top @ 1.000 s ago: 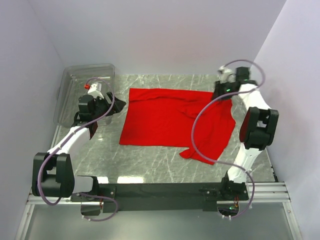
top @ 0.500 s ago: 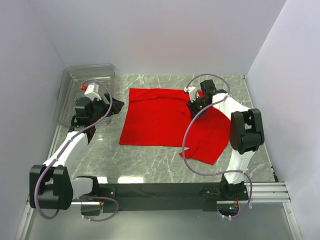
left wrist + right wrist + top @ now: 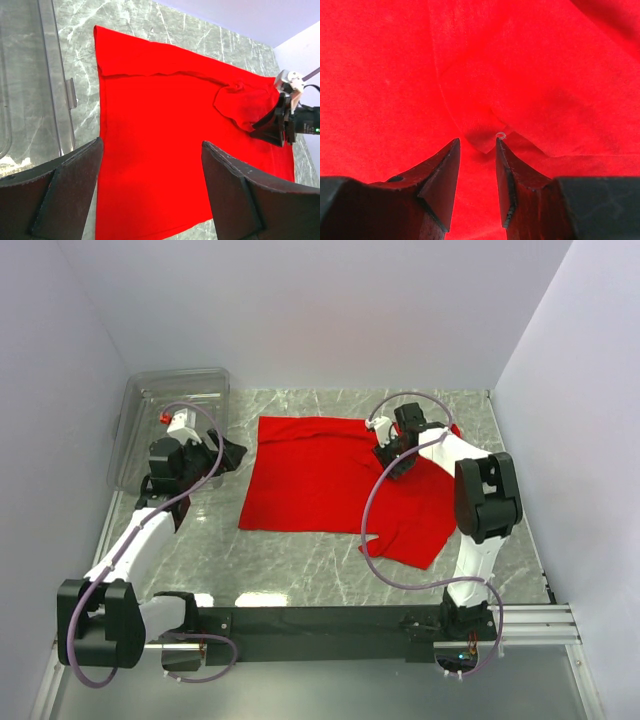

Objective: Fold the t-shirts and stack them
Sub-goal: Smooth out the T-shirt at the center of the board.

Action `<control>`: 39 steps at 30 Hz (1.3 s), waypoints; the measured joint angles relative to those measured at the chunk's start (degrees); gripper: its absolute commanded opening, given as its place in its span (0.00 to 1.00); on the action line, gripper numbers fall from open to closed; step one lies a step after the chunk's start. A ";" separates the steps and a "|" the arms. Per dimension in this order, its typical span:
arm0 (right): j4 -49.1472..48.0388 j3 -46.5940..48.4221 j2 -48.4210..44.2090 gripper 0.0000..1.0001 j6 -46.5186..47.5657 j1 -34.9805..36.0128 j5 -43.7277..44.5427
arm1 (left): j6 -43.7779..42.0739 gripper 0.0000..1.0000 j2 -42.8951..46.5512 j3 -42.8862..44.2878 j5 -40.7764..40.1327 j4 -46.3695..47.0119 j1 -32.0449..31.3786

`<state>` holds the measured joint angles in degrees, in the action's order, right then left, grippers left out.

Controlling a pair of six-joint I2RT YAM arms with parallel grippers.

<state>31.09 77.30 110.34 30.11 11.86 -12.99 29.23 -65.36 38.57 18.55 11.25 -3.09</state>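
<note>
I find the red t-shirt (image 3: 310, 485) spread on the table (image 3: 300, 565), long axis left to right, its right side rumpled. The right pincer (image 3: 477, 145) sits on the far right part, jaws narrowly apart, a peak of cloth at the tips; whether they bite it I cannot tell. The left pincer (image 3: 151, 145) hangs wide apart off the left edge, so the right arm is nearer.

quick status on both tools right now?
Left tool: open, holding nothing.
Right tool: narrow gap, a fold of the red t-shirt at its tips; grip cannot be told.
</note>
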 measured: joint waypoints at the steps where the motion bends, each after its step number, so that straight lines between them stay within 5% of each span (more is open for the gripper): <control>1: 0.02 0.00 0.26 0.41 0.00 0.00 0.15 | -0.04 0.85 0.15 0.00 0.00 0.00 0.00; 8: -0.09 0.07 0.70 0.33 0.00 0.02 1.40 | -0.04 0.85 1.64 -0.74 -0.07 0.00 0.17; 15: -0.20 0.35 2.32 0.10 0.04 0.17 2.29 | -0.07 0.85 2.54 -1.07 -0.46 -0.63 0.28; 21: -0.09 0.26 1.92 0.00 0.46 0.17 2.43 | -0.07 0.85 3.89 -1.31 -0.46 -1.44 0.46; 39: 6.69 -0.07 -5.40 0.00 0.61 1.77 -0.63 | -0.07 0.85 5.55 -2.36 -0.46 -2.54 0.66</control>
<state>37.78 77.23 104.95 30.72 13.63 -13.63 29.17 -59.81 36.21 18.09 8.71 -2.44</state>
